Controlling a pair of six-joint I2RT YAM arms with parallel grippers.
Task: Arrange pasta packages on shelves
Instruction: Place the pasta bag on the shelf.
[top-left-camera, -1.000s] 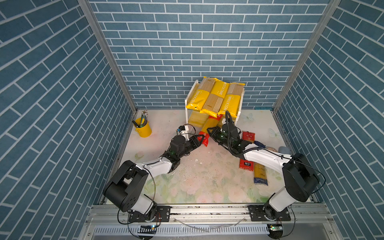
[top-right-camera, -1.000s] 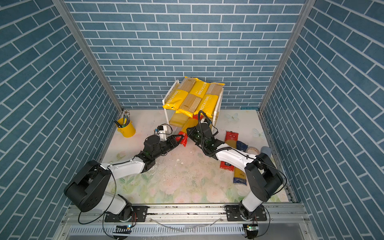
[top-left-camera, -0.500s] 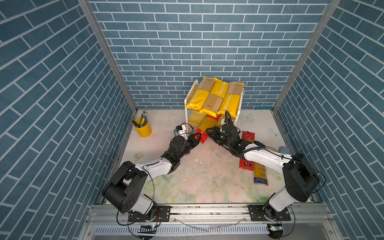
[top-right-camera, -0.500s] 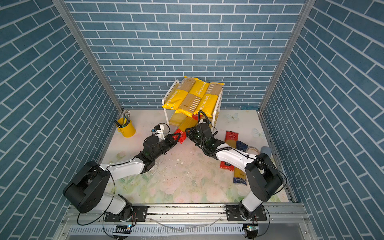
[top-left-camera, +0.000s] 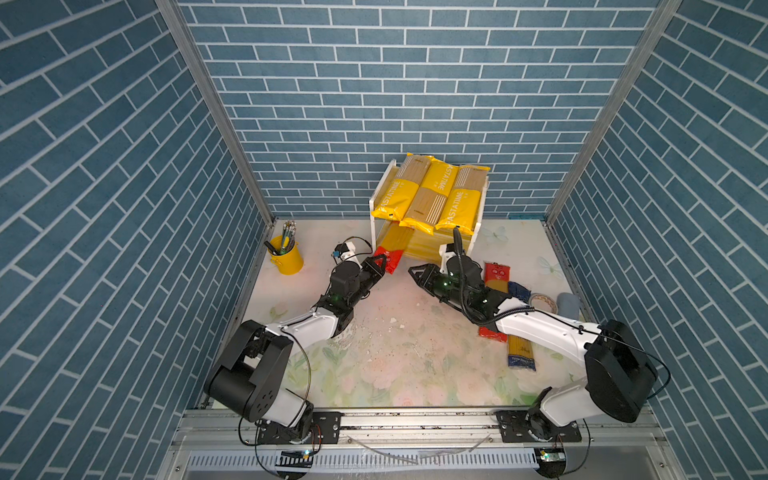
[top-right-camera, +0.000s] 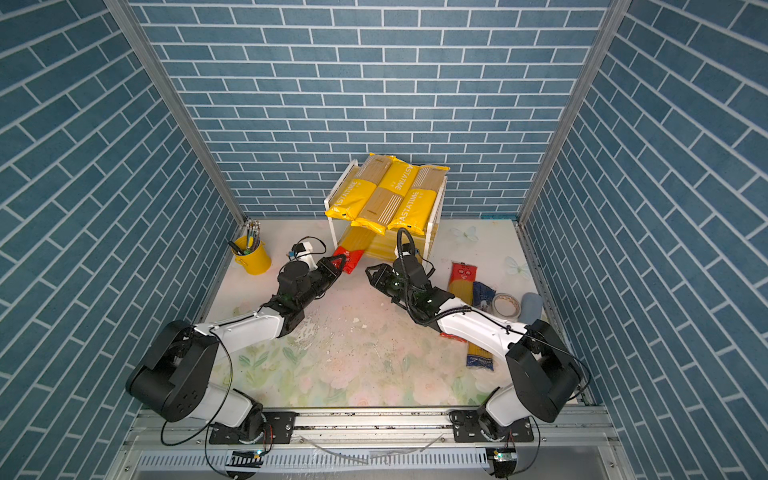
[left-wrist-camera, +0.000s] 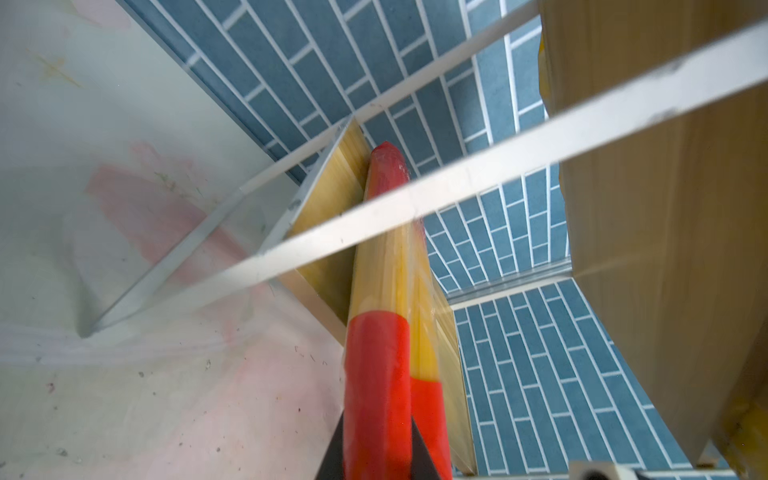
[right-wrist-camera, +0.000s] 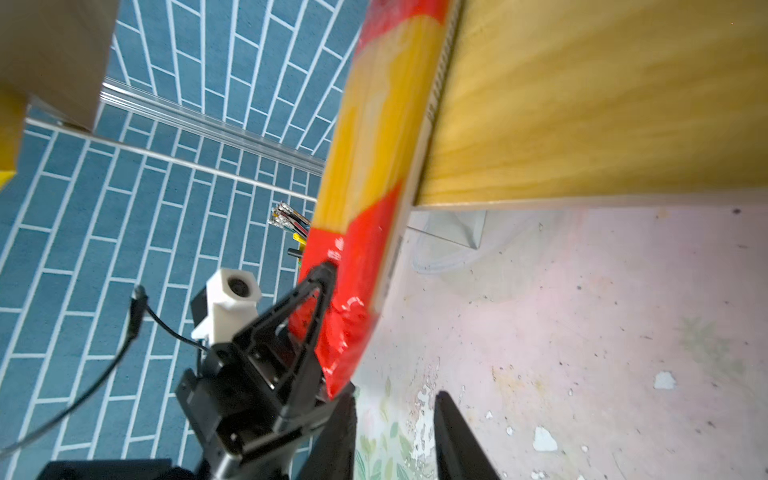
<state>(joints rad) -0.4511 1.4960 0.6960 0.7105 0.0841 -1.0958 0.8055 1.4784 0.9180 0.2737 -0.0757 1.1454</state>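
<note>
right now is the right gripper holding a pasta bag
No, the right gripper stands open over the table with nothing between its jaws; the left gripper is the one shut on the red-ended bag.

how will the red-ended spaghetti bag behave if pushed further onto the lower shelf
Probably stiff lengthwise: the red-ended spaghetti bag runs straight from the left gripper onto the lower shelf. Its glossy film likely slides easily. Strands might snap if levered sideways.

Left claw (top-left-camera: 381, 262) tight on red-ended bag (top-left-camera: 395, 257); right claw (top-left-camera: 412, 271) ajar, empty.
</note>
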